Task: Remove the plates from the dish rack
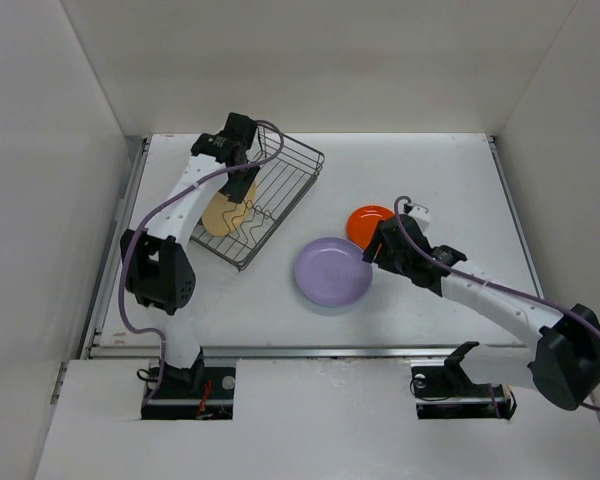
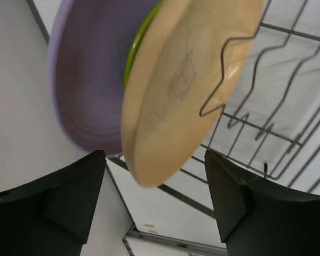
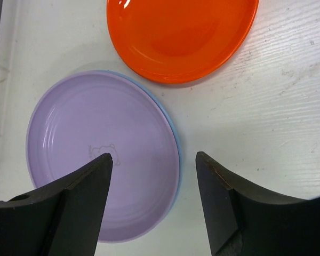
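The dark wire dish rack stands at the back left. A tan-yellow plate stands on edge in it. In the left wrist view the tan plate is in front, with a lime green rim and a lavender plate behind it. My left gripper is open, its fingers on either side of the tan plate's upper rim without touching it. A lavender plate lies on a blue plate on the table, with a red-orange plate beside them. My right gripper is open and empty above the lavender plate's right edge.
White walls enclose the table on the left, back and right. A metal rail runs along the table's left edge, close to the rack. The rack's wavy dividers stand right of the tan plate.
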`<state>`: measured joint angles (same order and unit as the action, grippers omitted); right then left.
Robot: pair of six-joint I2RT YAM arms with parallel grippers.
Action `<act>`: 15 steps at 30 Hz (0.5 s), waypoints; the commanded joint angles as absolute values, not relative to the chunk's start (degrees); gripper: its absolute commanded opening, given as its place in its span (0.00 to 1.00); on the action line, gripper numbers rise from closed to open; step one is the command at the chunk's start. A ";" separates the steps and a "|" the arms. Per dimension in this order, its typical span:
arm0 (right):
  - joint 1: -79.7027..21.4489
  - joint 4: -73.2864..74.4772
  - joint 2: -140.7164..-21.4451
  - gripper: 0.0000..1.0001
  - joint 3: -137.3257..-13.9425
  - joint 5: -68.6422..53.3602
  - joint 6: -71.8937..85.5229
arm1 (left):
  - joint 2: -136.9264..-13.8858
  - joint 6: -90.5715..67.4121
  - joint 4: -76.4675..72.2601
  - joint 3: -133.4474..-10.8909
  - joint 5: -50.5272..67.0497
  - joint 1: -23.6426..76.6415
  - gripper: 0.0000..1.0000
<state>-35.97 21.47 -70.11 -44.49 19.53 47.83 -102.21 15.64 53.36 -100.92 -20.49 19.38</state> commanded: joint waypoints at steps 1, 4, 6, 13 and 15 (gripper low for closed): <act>-36.56 24.43 -68.03 0.70 -47.02 20.92 45.62 | -106.76 17.31 52.55 -106.34 -27.14 19.42 0.71; -36.56 24.43 -66.89 0.70 -47.55 20.39 45.09 | -109.07 17.31 52.56 -108.19 -28.91 19.42 0.50; -36.56 24.96 -66.28 0.70 -47.55 19.87 45.09 | -109.07 17.84 52.56 -108.19 -30.40 19.42 0.34; -37.61 24.96 -65.04 0.70 -48.60 18.02 45.09 | -107.23 16.79 53.52 -109.23 -33.04 19.42 0.08; -37.62 25.83 -65.04 0.70 -49.65 18.02 44.56 | -105.48 16.08 55.01 -110.91 -33.05 19.42 0.11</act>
